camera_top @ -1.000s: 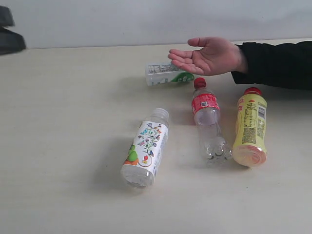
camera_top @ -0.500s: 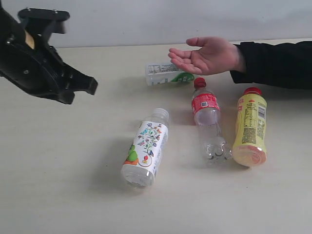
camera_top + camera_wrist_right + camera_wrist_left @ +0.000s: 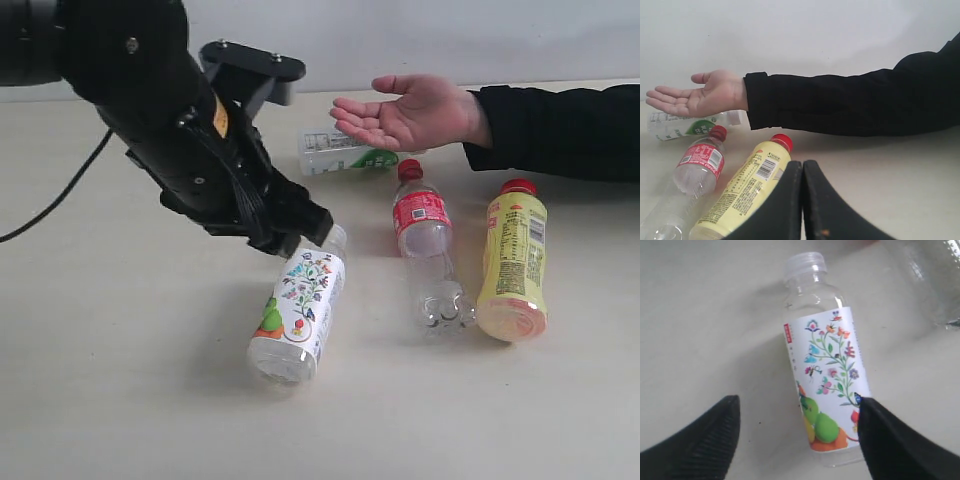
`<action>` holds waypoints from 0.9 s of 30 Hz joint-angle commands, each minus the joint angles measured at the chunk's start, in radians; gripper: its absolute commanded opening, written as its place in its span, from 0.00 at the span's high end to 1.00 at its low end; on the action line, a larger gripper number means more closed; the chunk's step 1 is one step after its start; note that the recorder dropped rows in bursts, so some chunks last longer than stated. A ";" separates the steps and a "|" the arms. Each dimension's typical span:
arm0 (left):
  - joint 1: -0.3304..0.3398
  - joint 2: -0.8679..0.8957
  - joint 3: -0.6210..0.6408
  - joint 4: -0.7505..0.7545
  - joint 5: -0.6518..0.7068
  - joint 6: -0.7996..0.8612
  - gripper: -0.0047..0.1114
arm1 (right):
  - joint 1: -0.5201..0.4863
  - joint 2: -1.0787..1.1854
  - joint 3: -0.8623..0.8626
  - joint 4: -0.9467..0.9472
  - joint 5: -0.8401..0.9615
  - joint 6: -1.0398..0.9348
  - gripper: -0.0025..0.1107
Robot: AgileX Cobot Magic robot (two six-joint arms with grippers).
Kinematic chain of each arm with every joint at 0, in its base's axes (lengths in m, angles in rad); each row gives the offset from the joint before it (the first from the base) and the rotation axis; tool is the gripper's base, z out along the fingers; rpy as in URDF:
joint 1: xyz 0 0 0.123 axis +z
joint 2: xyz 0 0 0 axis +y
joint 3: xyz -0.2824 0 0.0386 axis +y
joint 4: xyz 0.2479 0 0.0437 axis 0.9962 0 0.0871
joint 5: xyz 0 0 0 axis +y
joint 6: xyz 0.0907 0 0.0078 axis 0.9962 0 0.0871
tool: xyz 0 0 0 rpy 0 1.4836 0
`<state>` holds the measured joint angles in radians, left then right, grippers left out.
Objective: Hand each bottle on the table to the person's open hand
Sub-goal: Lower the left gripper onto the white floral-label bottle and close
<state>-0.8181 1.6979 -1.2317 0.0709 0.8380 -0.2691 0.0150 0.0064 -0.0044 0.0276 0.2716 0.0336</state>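
Four bottles lie on their sides on the table. The floral-label bottle is nearest the front. My left gripper hovers open over it, one finger beside it and the other overlapping the label's edge, with no grip on it. The red-label bottle and the yellow bottle lie to the right. Under the person's open hand, held palm up, lies the green-white bottle. My right gripper is shut and empty near the yellow bottle.
The person's black-sleeved arm reaches in from the right above the table's far edge. A black cable trails from the left arm across the table's left side. A pale wall rises behind.
My left arm has swung in from the far left and now hangs over the floral-label bottle. The open hand has shifted slightly left. The bottles have not moved.
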 commanded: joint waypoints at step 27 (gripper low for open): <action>-0.030 0.336 -0.074 -0.003 -0.133 -0.031 0.34 | -0.005 -0.006 0.004 -0.001 -0.004 -0.005 0.98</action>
<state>-0.8437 2.0198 -1.3013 0.0668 0.7162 -0.2903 0.0150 0.0064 -0.0044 0.0276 0.2716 0.0336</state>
